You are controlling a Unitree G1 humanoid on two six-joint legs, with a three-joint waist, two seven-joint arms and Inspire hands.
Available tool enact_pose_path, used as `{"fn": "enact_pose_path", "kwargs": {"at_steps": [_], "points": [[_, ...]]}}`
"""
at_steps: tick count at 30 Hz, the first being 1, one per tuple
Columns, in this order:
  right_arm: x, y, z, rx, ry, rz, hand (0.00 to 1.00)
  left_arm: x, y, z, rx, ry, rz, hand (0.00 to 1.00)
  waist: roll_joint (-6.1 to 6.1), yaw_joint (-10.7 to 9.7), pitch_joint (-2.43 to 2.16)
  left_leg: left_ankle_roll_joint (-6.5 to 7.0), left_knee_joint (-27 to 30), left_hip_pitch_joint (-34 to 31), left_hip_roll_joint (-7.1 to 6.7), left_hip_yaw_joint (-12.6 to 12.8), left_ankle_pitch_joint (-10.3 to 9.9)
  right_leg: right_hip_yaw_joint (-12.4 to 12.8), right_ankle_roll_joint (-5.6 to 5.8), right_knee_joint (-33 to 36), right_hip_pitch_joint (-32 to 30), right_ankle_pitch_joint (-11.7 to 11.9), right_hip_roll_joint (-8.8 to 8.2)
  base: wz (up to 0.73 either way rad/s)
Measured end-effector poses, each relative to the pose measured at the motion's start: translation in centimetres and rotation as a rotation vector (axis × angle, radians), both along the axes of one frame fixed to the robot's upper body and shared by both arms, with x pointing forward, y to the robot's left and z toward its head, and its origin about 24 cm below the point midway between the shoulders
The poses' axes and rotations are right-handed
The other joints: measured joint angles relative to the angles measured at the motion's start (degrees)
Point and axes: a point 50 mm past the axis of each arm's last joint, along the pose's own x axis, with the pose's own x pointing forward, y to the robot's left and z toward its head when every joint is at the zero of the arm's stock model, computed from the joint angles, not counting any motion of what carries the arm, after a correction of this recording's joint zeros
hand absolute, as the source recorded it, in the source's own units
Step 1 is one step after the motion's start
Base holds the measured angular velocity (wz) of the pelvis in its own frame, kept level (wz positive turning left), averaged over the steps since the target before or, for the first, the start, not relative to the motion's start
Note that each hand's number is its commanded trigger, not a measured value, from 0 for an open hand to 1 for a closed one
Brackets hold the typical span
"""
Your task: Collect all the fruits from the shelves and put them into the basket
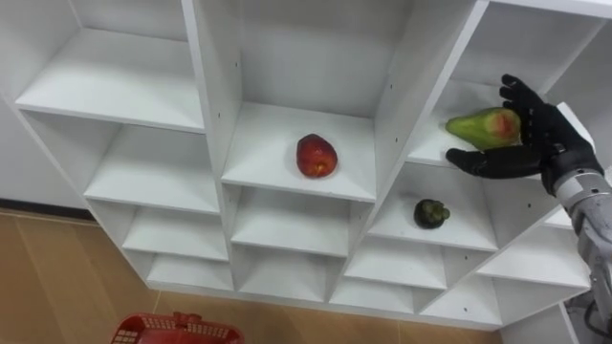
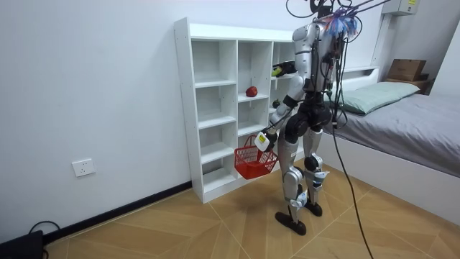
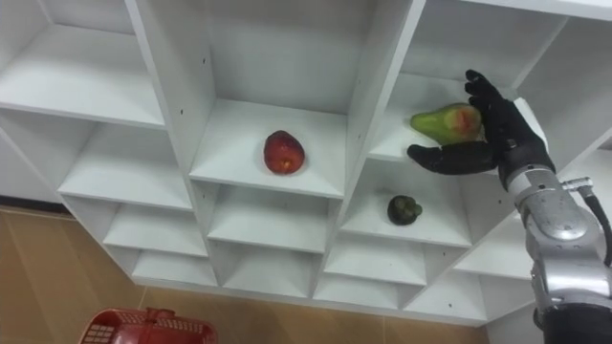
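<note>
My right hand [image 1: 537, 132] is up in the right column of the white closet [image 2: 215, 108], open around a green fruit with a red blush [image 1: 484, 125]; the thumb lies under it and the fingers behind it. A red apple [image 1: 316, 156] lies on the middle column's shelf, a little lower. One shelf below the green fruit sits a small dark green fruit [image 1: 431, 213]. In the room view my left hand [image 2: 263, 140] hangs low at my side, curled on the handle of a red basket [image 2: 255, 162], whose rim also shows at the bottom of the left eye view [image 1: 177, 331].
I stand right in front of the closet on a wooden floor [image 2: 180, 230]. A bed [image 2: 410, 119] stands behind me at the room view's right. The closet's other shelves [image 1: 105, 76] hold nothing.
</note>
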Motion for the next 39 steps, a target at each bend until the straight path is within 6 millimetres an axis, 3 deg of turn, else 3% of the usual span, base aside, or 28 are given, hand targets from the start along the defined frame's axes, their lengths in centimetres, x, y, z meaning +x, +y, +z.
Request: {"fn": "enact_pose_path", "kwargs": {"at_steps": [1,2,20,30,39], "points": [[0.0,0.0,0.0,0.000,0.000,0.000,0.64,0.0,0.0,0.0,0.000,0.000,0.000,1.00,-0.03,0.1,-0.02,0.00,0.0,0.0,0.00,0.0,0.0,0.0,0.00,0.0,0.0,0.0,0.00,0.00],[0.0,0.0,0.0,0.000,0.000,0.000,1.00,0.0,0.0,0.0,0.000,0.000,-0.001,1.00,-0.04,0.1,-0.03,0.00,0.0,0.0,0.00,-0.1,0.0,-0.1,0.00,0.0,0.0,0.0,0.00,0.00],[0.3,-0.7,0.8,-0.028,-0.031,-0.050,1.00,0.0,0.2,0.0,0.008,0.003,0.001,1.00,-0.14,0.2,0.01,-0.01,0.1,0.0,0.00,-0.2,0.0,-0.1,-0.01,0.0,0.1,0.0,0.01,0.00],[0.4,-0.3,0.6,-0.064,-0.011,-0.025,1.00,0.0,0.2,0.0,0.006,0.003,0.001,1.00,-0.29,0.3,0.15,-0.01,0.1,-0.1,0.00,-0.1,0.0,0.0,-0.01,0.0,-0.1,0.0,0.03,0.00],[0.5,0.0,1.3,-0.108,-0.035,-0.007,1.00,0.0,0.2,-0.1,0.002,0.009,0.003,1.00,0.06,0.1,0.01,-0.01,0.1,-0.4,0.02,-0.1,0.0,-0.1,-0.02,0.0,-0.2,0.0,0.05,0.00]]}}
